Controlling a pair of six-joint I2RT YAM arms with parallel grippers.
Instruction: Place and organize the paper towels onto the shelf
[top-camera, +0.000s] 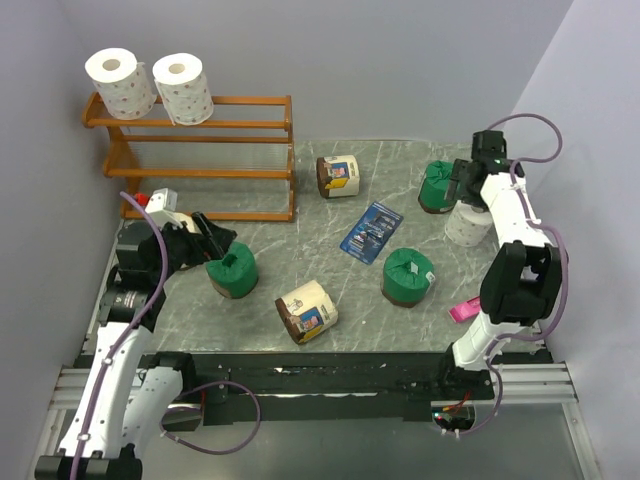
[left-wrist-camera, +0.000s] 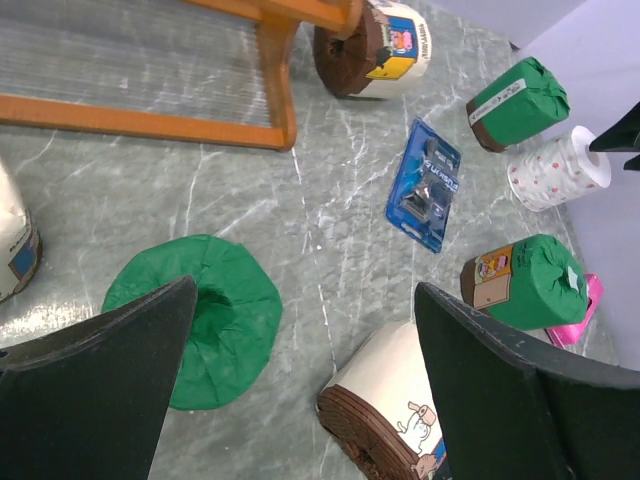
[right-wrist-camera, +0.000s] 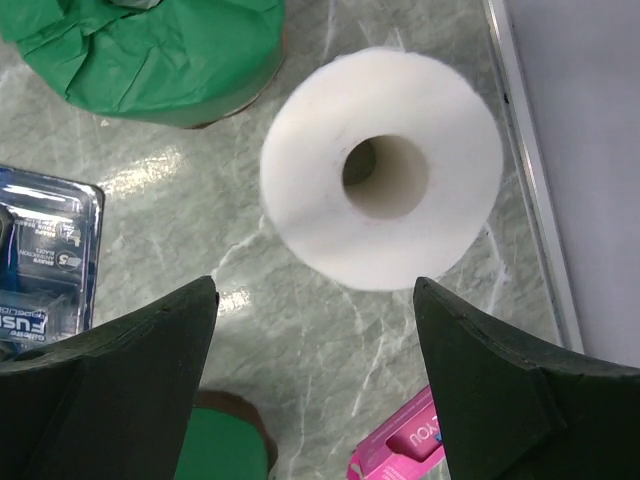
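Note:
The shelf (top-camera: 200, 135) stands at the back left with two white paper towels (top-camera: 120, 82) (top-camera: 184, 88) on its top tier. My left gripper (top-camera: 215, 240) (left-wrist-camera: 305, 290) is open above the table, near a green-wrapped roll (top-camera: 231, 272) (left-wrist-camera: 200, 320), not touching it. At the right my right gripper (top-camera: 455, 188) (right-wrist-camera: 315, 285) hangs open and empty over an upright white roll (top-camera: 467, 225) (right-wrist-camera: 310, 180), which lies just ahead of its fingertips. Another green roll (top-camera: 437, 187) (right-wrist-camera: 150, 50) stands beside it.
A cream-and-brown roll (top-camera: 338, 176) lies near the shelf's right end, another (left-wrist-camera: 12, 245) by the left arm. A third green roll (top-camera: 408, 275) lies centre-right. The flat dark-blue packet (top-camera: 371, 232) lies mid-table; a pink item (top-camera: 465, 309) sits by the right arm's base.

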